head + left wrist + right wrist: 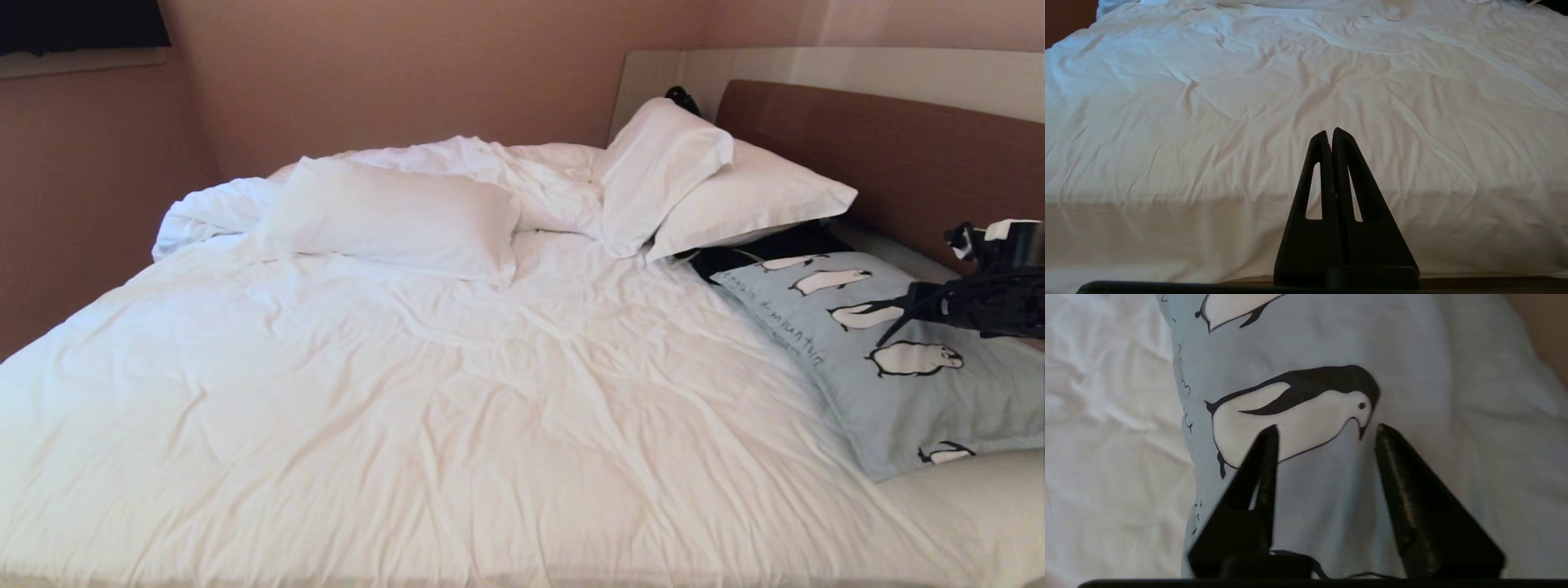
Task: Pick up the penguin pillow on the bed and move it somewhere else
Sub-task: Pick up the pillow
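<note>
The right pincer (1327,430) hangs over the penguin pillow (1306,490), fingers apart with nothing between them, one finger over a printed penguin's belly, the other beside its beak. In the head view it reaches in from the right edge (898,314) above the pillow (890,384). The pillow, a soft pale-blue rectangle with black-and-white penguins and dark handwriting along one edge, lies on the bed (457,392) at its right side near the brown headboard (882,147). Three plain white pillows (392,216) rest on the rumpled white duvet. The left pincer (1329,134) is pressed together, low before the bed's near edge.
</note>
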### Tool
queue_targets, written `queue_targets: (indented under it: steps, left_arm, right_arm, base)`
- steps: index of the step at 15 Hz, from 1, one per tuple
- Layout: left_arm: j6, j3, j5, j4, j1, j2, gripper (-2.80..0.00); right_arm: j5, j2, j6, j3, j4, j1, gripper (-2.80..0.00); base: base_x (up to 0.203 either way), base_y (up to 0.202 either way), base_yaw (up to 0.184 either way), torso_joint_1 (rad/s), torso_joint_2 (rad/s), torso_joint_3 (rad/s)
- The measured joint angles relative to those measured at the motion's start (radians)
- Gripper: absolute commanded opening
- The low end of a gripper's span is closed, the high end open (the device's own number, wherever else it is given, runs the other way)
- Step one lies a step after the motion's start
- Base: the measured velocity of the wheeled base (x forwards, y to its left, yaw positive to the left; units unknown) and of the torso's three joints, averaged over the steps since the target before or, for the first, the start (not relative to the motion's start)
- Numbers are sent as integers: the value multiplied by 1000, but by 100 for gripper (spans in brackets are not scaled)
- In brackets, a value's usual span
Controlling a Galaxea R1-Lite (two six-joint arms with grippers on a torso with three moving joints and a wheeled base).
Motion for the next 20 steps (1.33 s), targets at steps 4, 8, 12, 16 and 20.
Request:
queue_targets:
  steps: [4, 8, 12, 16, 20]
  left_arm:
    - [0, 0, 0, 0, 0, 0, -280]
    - [0, 0, 0, 0, 0, 0, -280]
    - [0, 0, 0, 0, 0, 0, -280]
    - [0, 0, 0, 1, 0, 0, -280]
    - [0, 0, 0, 0, 0, 0, -280]
  right_arm:
    - [-3, 30, 6, -18, -8, -3, 0]
    - [-12, 25, 7, -27, -9, -21, 0]
    - [-34, 20, 3, -39, -11, -31, 0]
    - [-102, 53, 0, -74, -17, -34, 0]
    - [-124, 123, 2, -124, -12, -34, 0]
  base:
    - [0, 0, 0, 0, 0, 0]
    - [0, 0, 0, 0, 0, 0]
    - [0, 0, 0, 0, 0, 0]
    - [0, 0, 0, 0, 0, 0]
    - [0, 0, 0, 0, 0, 0]
